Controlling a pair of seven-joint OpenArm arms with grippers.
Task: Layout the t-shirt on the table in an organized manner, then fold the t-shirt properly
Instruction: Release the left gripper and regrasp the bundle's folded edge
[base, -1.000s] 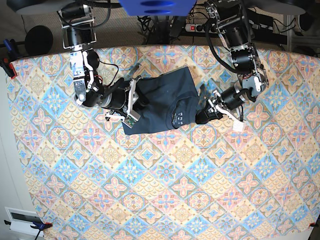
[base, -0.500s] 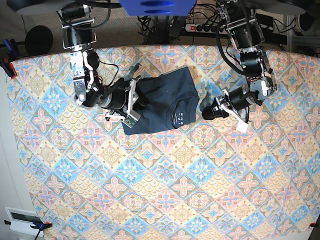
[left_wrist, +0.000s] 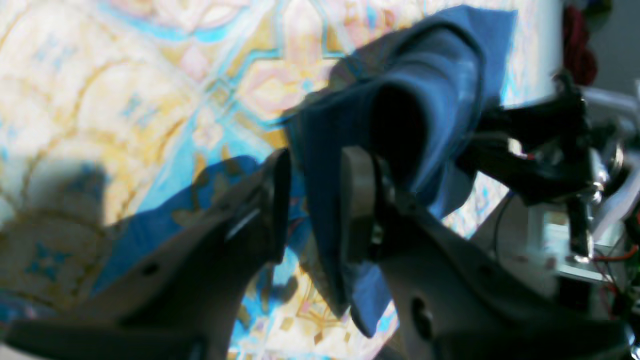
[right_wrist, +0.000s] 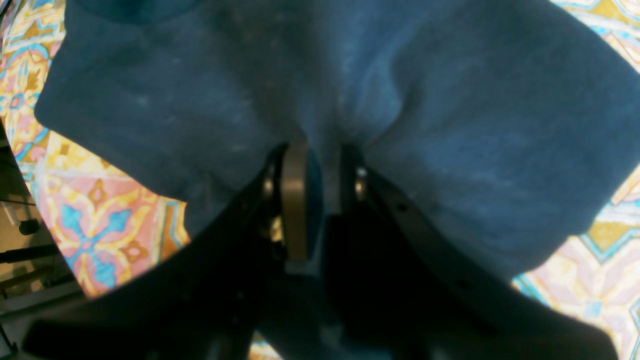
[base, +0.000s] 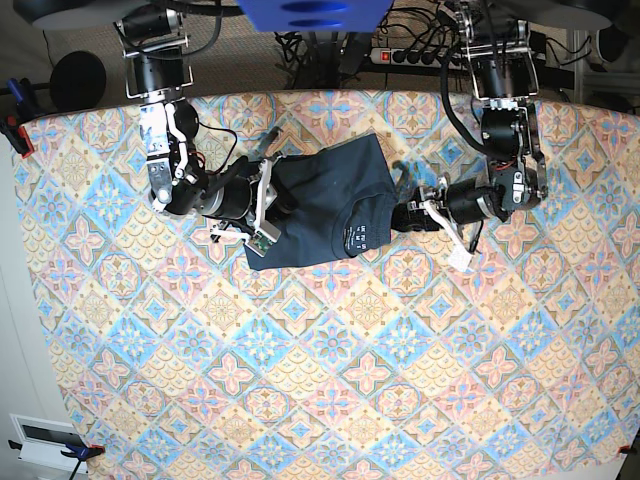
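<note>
right claw clamped on the t-shirt; left claw back at its edge; right claw unmoved

Through the right wrist camera you see the right gripper closed on a fold of the t-shirt, its two fingers nearly together with a ridge of dark blue cloth pinched between them. From the pinch, creases fan out ahead of the fingertips, and the cloth spreads wide to both sides and fills most of what lies in front of you. The table, with its pink, blue and cream tile pattern, shows past the shirt's edge on your left side and again at the far right, beside the gripper's body.
</note>
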